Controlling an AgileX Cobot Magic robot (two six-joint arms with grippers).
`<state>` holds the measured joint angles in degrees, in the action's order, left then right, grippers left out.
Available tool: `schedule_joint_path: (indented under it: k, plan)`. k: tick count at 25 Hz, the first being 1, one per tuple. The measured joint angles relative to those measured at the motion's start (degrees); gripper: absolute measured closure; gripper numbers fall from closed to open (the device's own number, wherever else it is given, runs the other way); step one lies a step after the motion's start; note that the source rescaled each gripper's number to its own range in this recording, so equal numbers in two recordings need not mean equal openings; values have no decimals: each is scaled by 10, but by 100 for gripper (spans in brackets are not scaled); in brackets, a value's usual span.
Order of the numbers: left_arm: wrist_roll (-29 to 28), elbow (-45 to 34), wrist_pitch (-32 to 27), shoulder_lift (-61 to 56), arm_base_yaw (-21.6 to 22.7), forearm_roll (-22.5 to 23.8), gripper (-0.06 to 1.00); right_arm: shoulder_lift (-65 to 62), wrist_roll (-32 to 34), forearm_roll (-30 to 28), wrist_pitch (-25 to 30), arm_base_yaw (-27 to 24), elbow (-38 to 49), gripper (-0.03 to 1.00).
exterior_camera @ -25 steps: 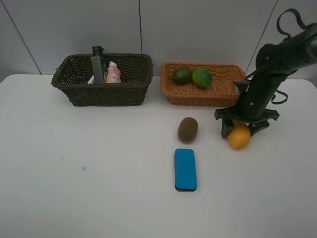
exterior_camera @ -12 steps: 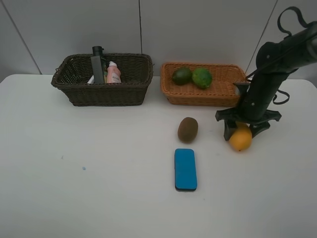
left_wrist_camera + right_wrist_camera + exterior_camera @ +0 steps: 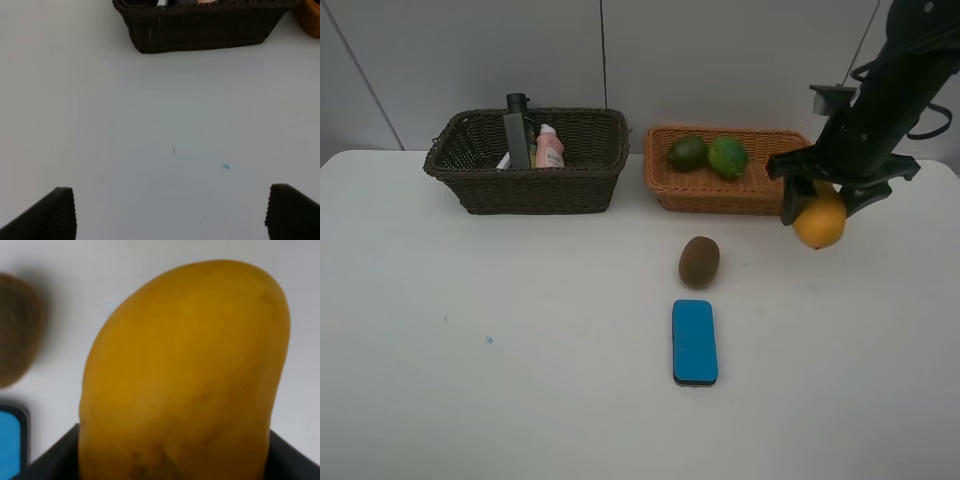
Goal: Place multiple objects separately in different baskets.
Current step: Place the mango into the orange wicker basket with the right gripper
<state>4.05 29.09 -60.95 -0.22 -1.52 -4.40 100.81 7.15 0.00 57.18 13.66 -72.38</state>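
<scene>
Over the right side of the table [image 3: 520, 350], held clear of the surface just beside the right end of the light basket [image 3: 720, 195]: mango [image 3: 819, 221], clamped in the right tool [image 3: 821, 206]. Jaws partly closed, pressing on either side of the fruit's upper part, rounder lower end hanging free beneath. Fills about half of the right wrist view, smooth and yellow-orange.

Probably fairly heavy for such a grip. Firm, yet with skin that bruises, and slick enough to slide out if squeezed only at a tapering end. Better taken across the widest part, with moderate pressure, and set down in the basket rather than dropped.

Kiwi [image 3: 699, 261], near the middle of the table: likely lighter, fuzzy, less slippery, soft under hard pressure; best taken across its short width. Eraser [image 3: 694, 341], nearer still: flat, light, stiff; best pinched across the narrow sides.

Left tool [image 3: 170, 215]: spread wide, holding nothing, over bare table on the near side of the dark basket [image 3: 530, 190]; not seen from the high camera.

Counted:
- Two baskets, dark on the left, light on the right.
- Two green fruits [image 3: 687, 152] [image 3: 727, 156], touching, in the light basket.
- One mango, one kiwi, one eraser.
- In the dark basket, one pump bottle [image 3: 517, 130] and one pink bottle [image 3: 550, 148], both upright.
- Beside them one small tube [image 3: 504, 160], mostly hidden.
</scene>
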Motion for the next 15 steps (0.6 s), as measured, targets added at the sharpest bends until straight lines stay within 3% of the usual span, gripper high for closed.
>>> schedule_joint_path:
  k: [15]
  plan:
    - [0, 0, 0, 0, 0, 0, 1, 211, 0, 0, 32, -25, -326, 61]
